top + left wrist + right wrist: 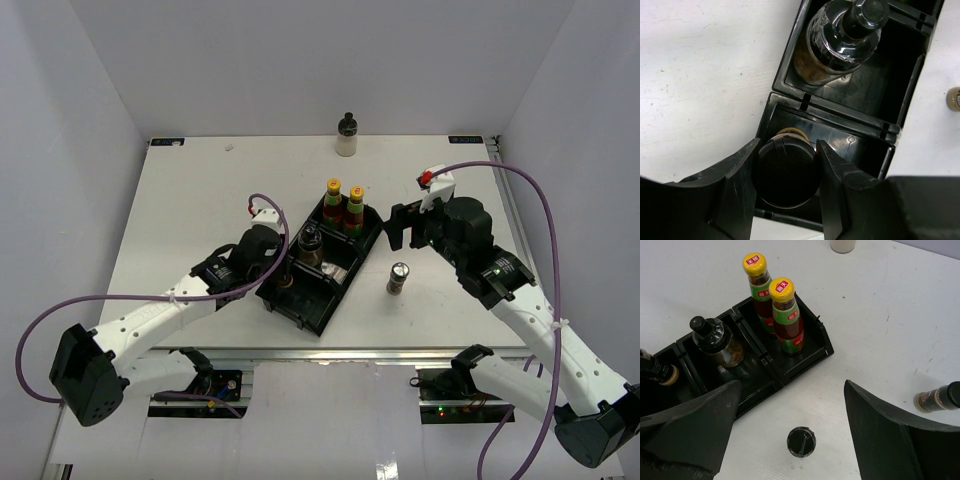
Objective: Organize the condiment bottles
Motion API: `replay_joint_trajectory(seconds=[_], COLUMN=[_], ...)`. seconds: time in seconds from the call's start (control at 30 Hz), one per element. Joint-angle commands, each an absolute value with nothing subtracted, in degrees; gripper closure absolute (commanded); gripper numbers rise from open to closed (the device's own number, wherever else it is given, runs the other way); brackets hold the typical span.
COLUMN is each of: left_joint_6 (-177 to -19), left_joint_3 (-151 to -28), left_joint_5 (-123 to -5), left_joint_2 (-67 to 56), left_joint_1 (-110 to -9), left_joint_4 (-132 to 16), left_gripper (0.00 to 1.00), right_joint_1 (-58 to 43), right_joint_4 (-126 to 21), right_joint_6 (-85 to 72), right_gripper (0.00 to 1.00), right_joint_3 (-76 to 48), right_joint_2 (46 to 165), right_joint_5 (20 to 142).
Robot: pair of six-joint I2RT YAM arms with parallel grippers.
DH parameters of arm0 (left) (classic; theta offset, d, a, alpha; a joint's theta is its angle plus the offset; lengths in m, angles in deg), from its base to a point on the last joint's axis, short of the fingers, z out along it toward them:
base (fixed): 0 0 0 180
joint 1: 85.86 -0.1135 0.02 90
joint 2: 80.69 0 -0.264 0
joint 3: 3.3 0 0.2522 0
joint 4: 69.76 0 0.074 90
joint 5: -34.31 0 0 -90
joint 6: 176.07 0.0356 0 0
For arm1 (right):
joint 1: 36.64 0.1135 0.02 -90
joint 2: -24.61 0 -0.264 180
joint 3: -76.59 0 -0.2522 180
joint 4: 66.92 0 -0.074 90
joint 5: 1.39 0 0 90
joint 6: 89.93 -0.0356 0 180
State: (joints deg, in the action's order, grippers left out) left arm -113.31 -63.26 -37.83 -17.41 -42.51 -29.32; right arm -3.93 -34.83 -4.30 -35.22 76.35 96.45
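A black divided tray (341,281) lies diagonally mid-table. Two red-sauce bottles (343,204) with yellow caps stand in its far compartment and also show in the right wrist view (781,315). A dark jar with a black knob top (310,244) stands in the middle compartment. My left gripper (788,145) is shut on a black-capped bottle (786,172) inside the near compartment. A small silver-lidded jar (398,277) stands on the table right of the tray. My right gripper (790,390) is open and empty above it. A cream-bodied bottle (347,136) stands at the far edge.
Another small dark bottle (939,397) stands on the table at the right in the right wrist view. White enclosure walls surround the table. Purple cables loop from both arms.
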Motion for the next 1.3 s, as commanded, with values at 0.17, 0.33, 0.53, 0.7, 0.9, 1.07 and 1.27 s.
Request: replay_joint_trajectory(seconds=[0.17,0.33,0.53,0.7,0.9,1.07,1.27], left_joint_6=[-114.5,-114.9,-115.6,-116.4,-118.1,-118.6,-118.5], left_joint_3=[-62.6,-61.1,-61.0,-61.6,-63.5,-66.9,-71.3], left_joint_5=[-32.4,-30.2,-28.0,-26.9,-26.7,-29.8,-34.7], left_joint_2=[-12.3,-11.5,-8.5,-7.3,-6.5,-8.3,-11.3], left_joint_1=[-39.8,-39.1,-37.9,-36.9,-36.5,-36.4,-36.4], left_joint_4=[-36.0,-37.6,-37.6,-36.4,-33.0,-30.3,-27.2], left_gripper=[1.00,0.91,0.76,0.51,0.27,0.11,0.04], right_joint_1=[-3.8,-3.8,-3.8,-3.8,-3.8,-3.8,-3.8], right_joint_4=[-36.9,-36.8,-37.2,-36.8,-35.5,-31.6,-26.7], right_joint_6=[-3.7,-3.0,-2.7,-2.6,-2.8,-5.0,-7.8], right_gripper=[0.11,0.10,0.10,0.10,0.10,0.10,0.11], right_joint_3=[-36.4,-36.5,-36.6,-36.1,-35.7,-35.2,-37.3], right_joint_2=[74.9,74.7,74.4,74.5,74.1,73.4,73.1], right_joint_5=[98.1,98.5,98.8,98.7,98.5,97.0,94.0])
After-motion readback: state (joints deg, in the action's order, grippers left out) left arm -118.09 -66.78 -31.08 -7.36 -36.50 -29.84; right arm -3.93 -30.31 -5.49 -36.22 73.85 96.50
